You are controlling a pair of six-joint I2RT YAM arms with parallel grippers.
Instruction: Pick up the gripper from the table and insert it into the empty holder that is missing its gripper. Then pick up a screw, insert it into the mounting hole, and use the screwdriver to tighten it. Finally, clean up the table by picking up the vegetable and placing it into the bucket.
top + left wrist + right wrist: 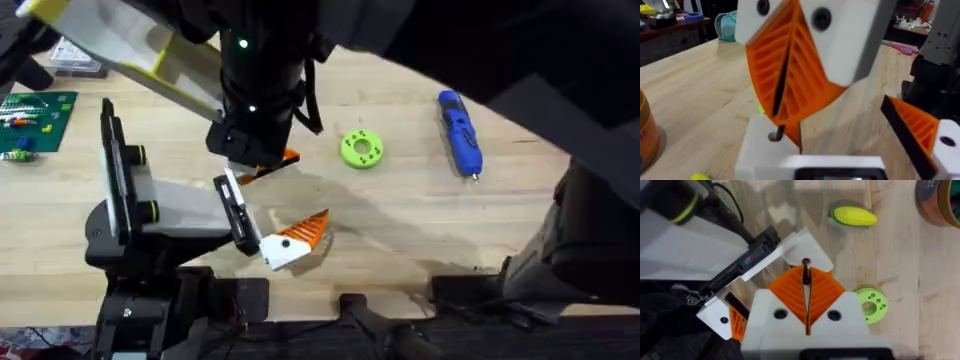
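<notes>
Over the gripper [812,247] | right gripper [806,280] jaws clamped on screw [806,262] | overhead adds screwdriver [459,130] | right wrist adds vegetable [852,216]

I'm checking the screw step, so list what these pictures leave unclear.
Overhead: a blurred dark arm hides the table's far side.
Left wrist: the bucket and the vegetable are cut off by edges.
Right wrist: the thin dark piece pinched in the right end effector is too small to identify.

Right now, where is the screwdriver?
In the overhead view the screwdriver lies on the table at the right, untouched, to the right of the green disc, its metal tip toward the near edge.
</notes>
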